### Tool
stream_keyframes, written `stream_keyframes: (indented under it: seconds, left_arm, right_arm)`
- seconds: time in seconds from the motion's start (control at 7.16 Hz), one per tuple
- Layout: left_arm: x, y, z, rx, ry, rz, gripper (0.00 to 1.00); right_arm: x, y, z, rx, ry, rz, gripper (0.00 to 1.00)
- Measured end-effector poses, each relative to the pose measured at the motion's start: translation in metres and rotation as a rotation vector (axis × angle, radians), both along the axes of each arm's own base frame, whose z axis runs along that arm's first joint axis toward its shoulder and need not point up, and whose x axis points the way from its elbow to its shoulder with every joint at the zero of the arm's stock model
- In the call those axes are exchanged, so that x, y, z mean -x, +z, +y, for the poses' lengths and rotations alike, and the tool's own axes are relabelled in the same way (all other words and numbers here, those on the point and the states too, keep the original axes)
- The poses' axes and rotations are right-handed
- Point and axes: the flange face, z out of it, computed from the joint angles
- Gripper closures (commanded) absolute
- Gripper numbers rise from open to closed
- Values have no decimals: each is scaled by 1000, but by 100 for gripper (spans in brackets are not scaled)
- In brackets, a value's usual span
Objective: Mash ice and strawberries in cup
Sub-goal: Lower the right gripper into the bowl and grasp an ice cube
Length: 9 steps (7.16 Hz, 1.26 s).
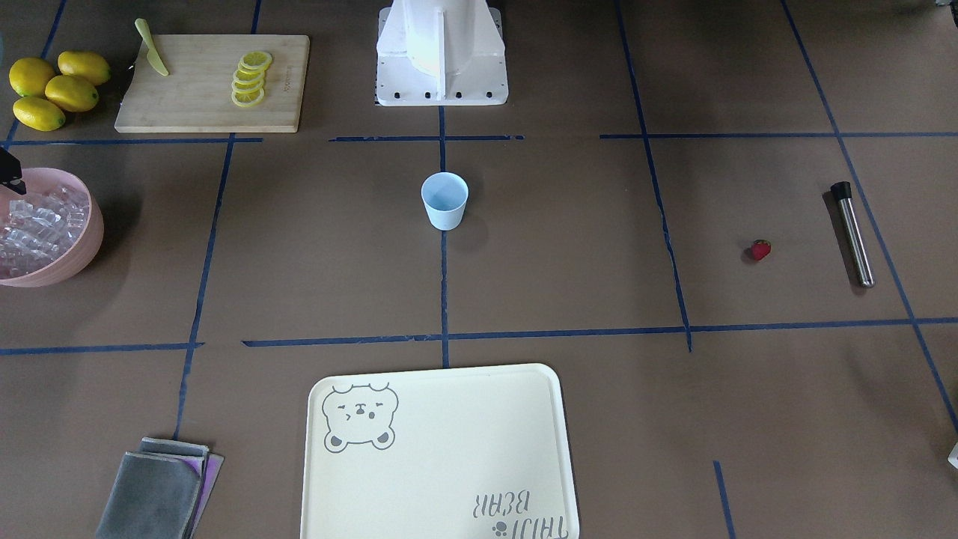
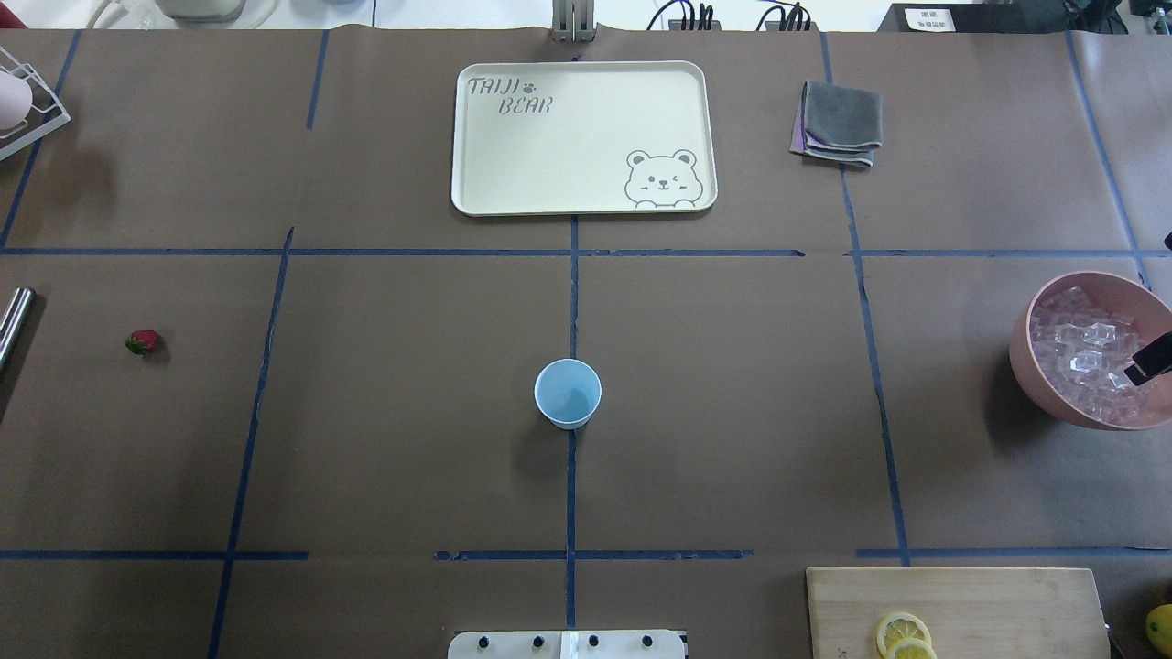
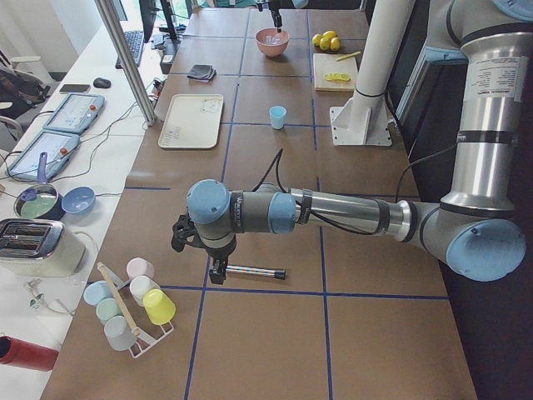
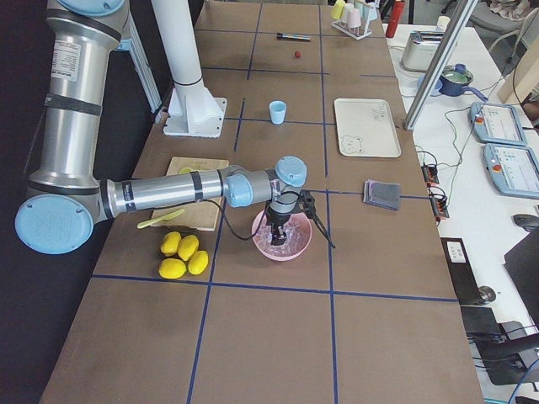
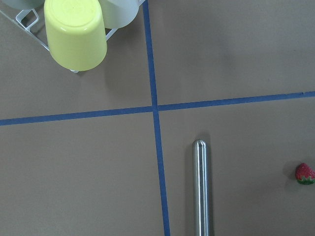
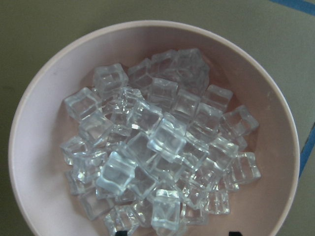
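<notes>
My right jaws hang spread and empty over the ice (image 6: 157,142) heaped in the pink bowl (image 6: 39,98) below them. I'd settle onto one top cube and close gently. The cup (image 2: 568,394) stands well away. My left jaws are above the steel rod (image 5: 200,187), with the strawberry (image 5: 304,173) near; I cannot tell their opening.

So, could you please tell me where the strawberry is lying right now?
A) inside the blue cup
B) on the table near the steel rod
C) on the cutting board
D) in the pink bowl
B: the strawberry lies on the table near the steel rod, and the cup looks empty.
</notes>
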Motion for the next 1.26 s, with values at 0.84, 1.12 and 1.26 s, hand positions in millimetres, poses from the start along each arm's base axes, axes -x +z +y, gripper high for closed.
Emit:
stream_keyframes:
  seconds: [0.84,1.12,1.26]
  left_arm:
    - [0,-3,-1,-5,-1,0,0]
    - [0,-4,-1,-7,-1,0,0]
    - [0,-5,-2,-8,-1,0,0]
  right_arm:
    - [18,11,1,9,-40,22,36]
    - [21,8,-6,-1,-40,21,37]
    - [23,9,-9,0,-40,21,37]
